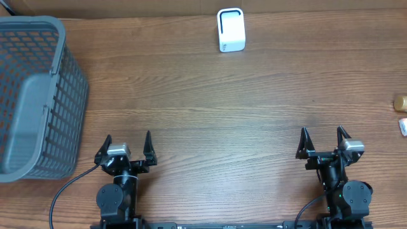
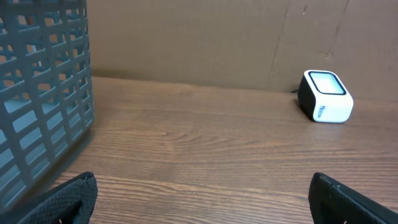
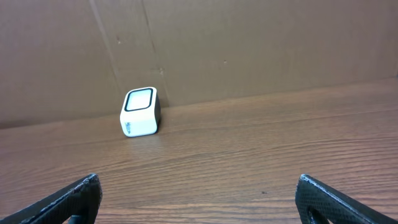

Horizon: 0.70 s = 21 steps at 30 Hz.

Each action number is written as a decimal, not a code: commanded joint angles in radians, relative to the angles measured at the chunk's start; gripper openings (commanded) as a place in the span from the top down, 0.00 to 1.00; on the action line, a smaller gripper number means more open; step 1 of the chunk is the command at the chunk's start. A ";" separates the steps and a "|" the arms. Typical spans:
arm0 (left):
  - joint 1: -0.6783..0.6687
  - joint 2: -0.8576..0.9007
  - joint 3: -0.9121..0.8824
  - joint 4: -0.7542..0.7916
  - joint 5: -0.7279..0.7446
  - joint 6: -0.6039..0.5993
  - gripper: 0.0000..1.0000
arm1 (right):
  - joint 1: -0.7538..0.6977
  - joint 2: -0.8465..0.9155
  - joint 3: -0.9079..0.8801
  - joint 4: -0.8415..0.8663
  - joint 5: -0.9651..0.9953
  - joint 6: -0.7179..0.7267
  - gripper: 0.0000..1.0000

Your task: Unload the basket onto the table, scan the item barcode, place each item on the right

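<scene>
On the wooden table [image 1: 203, 95], the left gripper [image 1: 127, 136] and right gripper [image 1: 322, 131] are held wide open, empty. A small item [image 1: 400, 102] is seen ahead-right of the right gripper, the nearer one. The scanner [image 1: 231, 30] is set far ahead-left.

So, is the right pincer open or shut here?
Open. The right pincer has its fingers spread wide in the overhead and right wrist views, with nothing gripped between them.

Mock shop checkout: scanner [image 1: 231, 30], shopping basket [image 1: 67, 95], cardboard backdrop [image 3: 249, 43].
</scene>
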 commanded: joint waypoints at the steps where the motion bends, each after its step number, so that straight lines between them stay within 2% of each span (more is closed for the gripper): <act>1: 0.003 -0.013 -0.005 0.000 -0.007 0.017 0.00 | 0.005 -0.012 -0.011 0.006 0.010 -0.001 0.00; 21: -0.020 -0.013 -0.005 -0.002 -0.013 0.045 0.00 | 0.005 -0.012 -0.011 0.006 0.010 -0.001 0.00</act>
